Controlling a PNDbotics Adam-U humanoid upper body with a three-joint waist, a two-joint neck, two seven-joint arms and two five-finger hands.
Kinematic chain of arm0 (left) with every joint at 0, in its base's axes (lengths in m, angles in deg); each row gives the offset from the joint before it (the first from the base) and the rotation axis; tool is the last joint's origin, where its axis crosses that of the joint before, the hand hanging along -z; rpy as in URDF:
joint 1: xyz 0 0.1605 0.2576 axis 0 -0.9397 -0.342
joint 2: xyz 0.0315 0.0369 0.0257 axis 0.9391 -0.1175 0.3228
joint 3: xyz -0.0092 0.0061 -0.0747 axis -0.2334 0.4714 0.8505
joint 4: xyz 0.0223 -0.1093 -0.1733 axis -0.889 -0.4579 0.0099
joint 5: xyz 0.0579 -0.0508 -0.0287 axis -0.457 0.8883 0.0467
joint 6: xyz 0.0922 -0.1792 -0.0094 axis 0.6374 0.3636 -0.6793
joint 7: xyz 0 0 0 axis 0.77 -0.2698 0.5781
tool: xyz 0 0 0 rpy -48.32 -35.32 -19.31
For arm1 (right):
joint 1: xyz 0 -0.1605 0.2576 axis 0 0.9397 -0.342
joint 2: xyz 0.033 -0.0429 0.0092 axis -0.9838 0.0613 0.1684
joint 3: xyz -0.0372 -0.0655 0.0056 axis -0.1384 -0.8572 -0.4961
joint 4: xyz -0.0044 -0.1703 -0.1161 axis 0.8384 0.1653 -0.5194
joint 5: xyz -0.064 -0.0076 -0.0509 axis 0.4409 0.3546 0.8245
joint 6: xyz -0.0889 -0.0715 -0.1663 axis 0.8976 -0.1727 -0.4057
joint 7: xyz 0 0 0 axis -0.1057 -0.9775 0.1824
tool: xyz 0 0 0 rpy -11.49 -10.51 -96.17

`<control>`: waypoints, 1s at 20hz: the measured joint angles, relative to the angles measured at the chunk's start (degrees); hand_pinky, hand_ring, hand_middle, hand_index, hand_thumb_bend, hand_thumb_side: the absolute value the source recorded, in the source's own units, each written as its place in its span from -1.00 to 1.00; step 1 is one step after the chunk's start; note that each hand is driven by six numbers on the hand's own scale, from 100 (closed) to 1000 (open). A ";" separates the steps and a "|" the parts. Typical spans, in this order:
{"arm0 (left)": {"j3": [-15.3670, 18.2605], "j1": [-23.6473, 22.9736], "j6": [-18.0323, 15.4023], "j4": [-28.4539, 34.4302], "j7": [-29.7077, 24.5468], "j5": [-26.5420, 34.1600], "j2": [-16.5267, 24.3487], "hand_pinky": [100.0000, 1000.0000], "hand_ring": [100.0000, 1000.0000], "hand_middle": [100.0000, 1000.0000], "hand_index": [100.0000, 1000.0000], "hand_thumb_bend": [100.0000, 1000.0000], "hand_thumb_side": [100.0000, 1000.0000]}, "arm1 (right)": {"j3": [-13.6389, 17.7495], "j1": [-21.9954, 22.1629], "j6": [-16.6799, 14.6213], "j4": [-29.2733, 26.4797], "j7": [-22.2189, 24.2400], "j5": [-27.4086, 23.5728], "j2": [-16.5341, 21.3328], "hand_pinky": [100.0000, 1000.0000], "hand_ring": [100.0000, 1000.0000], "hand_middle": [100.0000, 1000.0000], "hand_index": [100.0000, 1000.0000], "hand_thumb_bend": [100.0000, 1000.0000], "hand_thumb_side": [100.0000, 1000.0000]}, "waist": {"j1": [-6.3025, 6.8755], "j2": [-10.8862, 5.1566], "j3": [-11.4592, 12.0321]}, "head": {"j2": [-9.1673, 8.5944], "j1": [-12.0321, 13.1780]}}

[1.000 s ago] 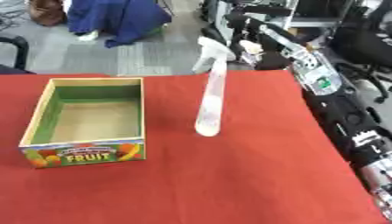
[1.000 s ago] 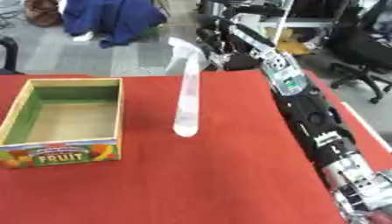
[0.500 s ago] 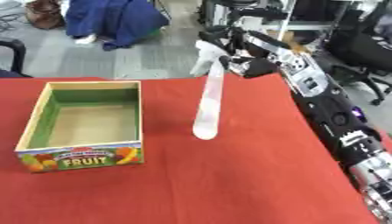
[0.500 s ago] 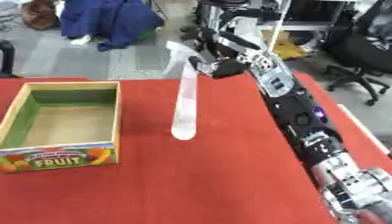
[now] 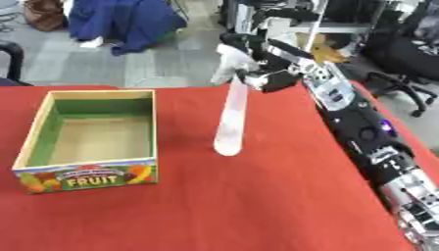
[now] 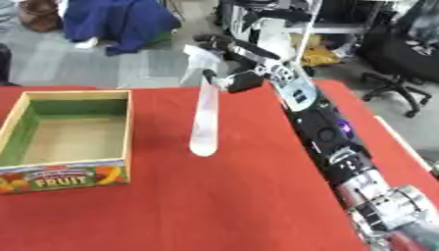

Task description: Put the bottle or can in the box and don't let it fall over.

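Right hand [image 6: 236, 73] reached in from 4 o'clock, arm stretched along the right edge of the red table [image 5: 257, 206]; hand sits at the top of the spray bottle [image 6: 204, 115], just beside the white trigger head; fingers look curled toward the neck, but whether they clamp it or only touch it I cannot tell; thumb side hidden. Left hand not in view.

Bottle: tall, pale, translucent; standing upright on the cloth near table centre, base at roughly 6 o'clock from the hand; it looks slanted in both eyes, likely the camera angle, though a slight lean cannot be ruled out.

Box [image 5: 90, 135]: open-topped, green inside, fruit label on the near wall; lies at 9 o'clock from the bottle, apart from it, nothing in it.

Step in hand, by my reading: taking hold of the bottle near its head; transfer not yet begun.

Next move calls for: a settled hold at the neck; a straight lift clear of the cloth; carry toward 9 o'clock over the box wall; set the base flat on the box floor before letting go; tall narrow bottle held high, so likely to swing or tip.
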 measured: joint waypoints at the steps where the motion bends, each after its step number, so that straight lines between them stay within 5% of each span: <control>1: -0.06 0.01 0.00 0.00 0.00 0.00 0.00 0.37 0.23 -0.06 0.51 -0.06 0.07 | 0.00 0.00 -0.09 0.18 -0.28 0.00 -0.07 0.15 0.84 0.90 0.54 -1.00 -0.59 | -0.01 0.06 0.02 | 0.00 -0.09; 9: -0.08 0.03 0.00 0.00 0.00 -0.06 0.01 0.37 0.23 -0.06 0.51 -0.05 0.07 | -0.06 -0.06 -0.29 0.04 -1.29 -1.57 -0.09 0.08 0.75 0.82 0.48 -1.00 -0.54 | -0.14 0.06 0.14 | 0.00 -0.39; 20: -0.08 0.03 0.00 0.00 0.00 -0.08 0.02 0.36 0.22 -0.07 0.51 -0.04 0.07 | -0.40 -0.52 -0.48 -1.27 -3.17 -3.40 -0.07 -0.23 0.16 0.21 -0.10 -1.00 -0.33 | -0.27 0.06 0.21 | -0.03 -0.74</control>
